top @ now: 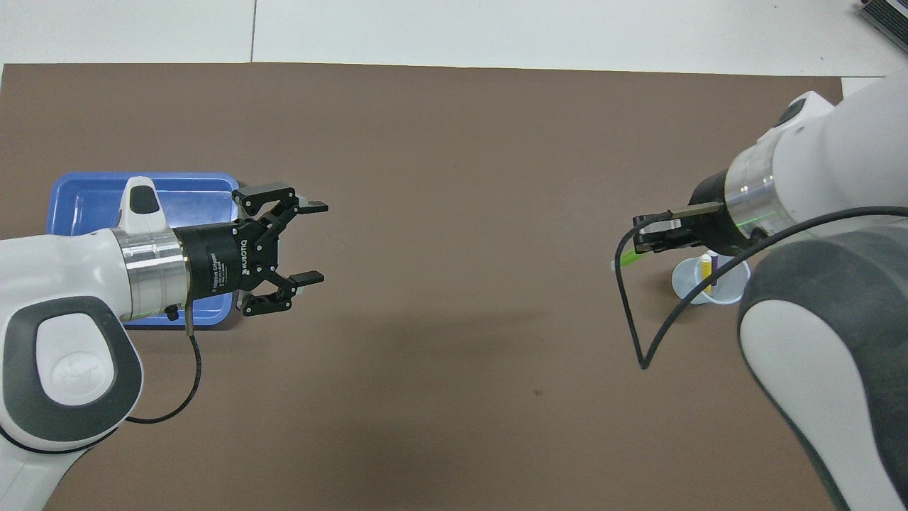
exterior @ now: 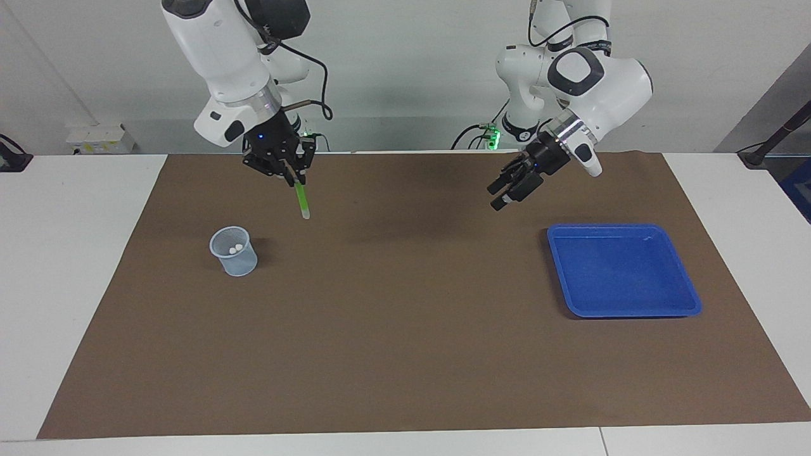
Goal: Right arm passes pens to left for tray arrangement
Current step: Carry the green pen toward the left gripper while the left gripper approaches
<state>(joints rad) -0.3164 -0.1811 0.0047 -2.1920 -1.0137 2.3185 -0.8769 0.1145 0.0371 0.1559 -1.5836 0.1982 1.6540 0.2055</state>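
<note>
1. Right gripper [exterior: 286, 170] is clamped on the top of the green pen [exterior: 302, 201], which hangs tilted in the air over the brown mat [exterior: 405, 329], whitish end down.
2. Yellow pen [top: 705, 268] and purple pen [top: 713, 270] stand in the pale plastic cup [exterior: 236, 256], toward the right arm's end of the table.
3. Left gripper [top: 316, 241] hovers over the mat beside the blue tray [exterior: 624, 271], its fingers spread wide and holding nothing.
4. Nothing lies in the tray, toward the left arm's end.
</note>
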